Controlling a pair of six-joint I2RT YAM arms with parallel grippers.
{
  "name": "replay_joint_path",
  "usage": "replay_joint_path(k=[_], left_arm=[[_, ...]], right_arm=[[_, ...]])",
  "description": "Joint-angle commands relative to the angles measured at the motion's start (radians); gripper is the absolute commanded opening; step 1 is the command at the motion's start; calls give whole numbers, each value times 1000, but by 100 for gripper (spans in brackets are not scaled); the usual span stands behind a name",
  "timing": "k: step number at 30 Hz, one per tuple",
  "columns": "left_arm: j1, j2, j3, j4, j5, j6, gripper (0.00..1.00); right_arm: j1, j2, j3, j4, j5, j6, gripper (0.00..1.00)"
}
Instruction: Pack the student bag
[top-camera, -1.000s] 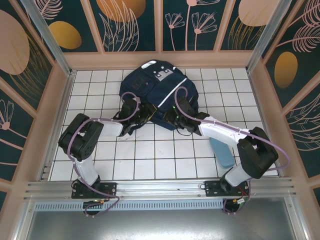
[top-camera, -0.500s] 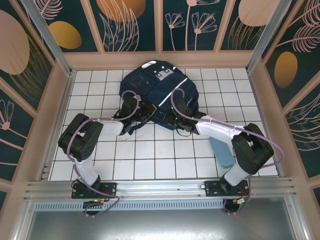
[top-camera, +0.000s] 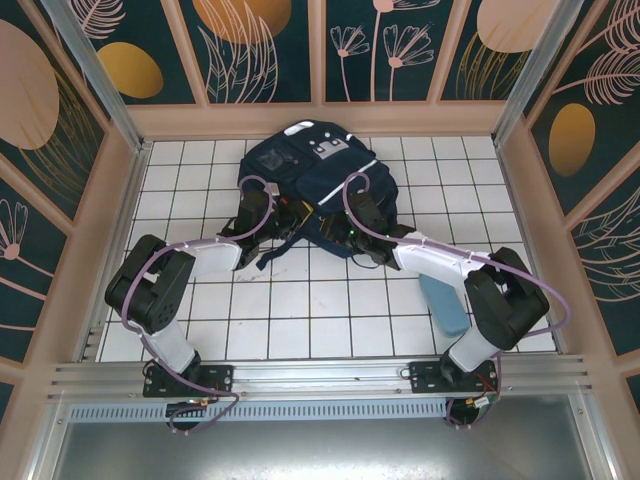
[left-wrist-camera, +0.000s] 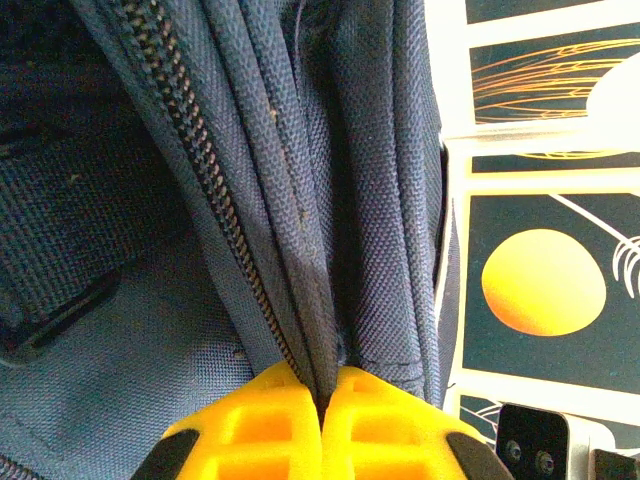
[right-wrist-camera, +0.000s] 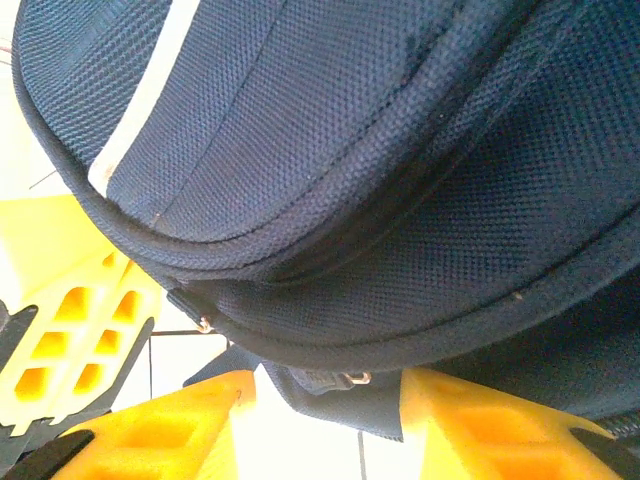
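The left arm (top-camera: 215, 258) and right arm (top-camera: 440, 258) have white links, bulky black joint housings and looping lilac cables (top-camera: 350, 190). The left gripper (left-wrist-camera: 322, 385) has bright yellow moulded fingers (left-wrist-camera: 265, 430) with rectangular pockets.

1 student bag (top-camera: 322, 172) — 2 grippers (left-wrist-camera: 322, 402) (right-wrist-camera: 330, 398)

place: robot test cell | cues: aluminium rail (top-camera: 320, 375), gridded floor (top-camera: 300, 310), printed walls (top-camera: 380, 50)

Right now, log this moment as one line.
task: pack bag | left pincer: shut on bag fold | right pincer: open, bag edge between jaws
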Motion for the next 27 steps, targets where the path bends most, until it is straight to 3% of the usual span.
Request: replay_joint_path(k=[1, 3, 8, 17, 23, 27], left_arm=[[-9, -56, 14, 95, 34, 9, 0], [-11, -56, 16, 99, 37, 8, 0], [-16, -60, 17, 105, 44, 7, 0], [-17, -58, 9, 117, 48, 3, 0], [-17, -67, -9, 104, 16, 10, 0], [-17, -68, -21, 82, -13, 26, 0]], right_arm=[[-5, -31, -20, 87, 7, 13, 43], [-4, -16, -2, 83, 16, 15, 43], [-1, 46, 42, 51, 43, 15, 28], [7, 106, 76, 87, 84, 25, 25], [18, 107, 110, 16, 186, 39, 8], [16, 61, 133, -114, 221, -16, 2]])
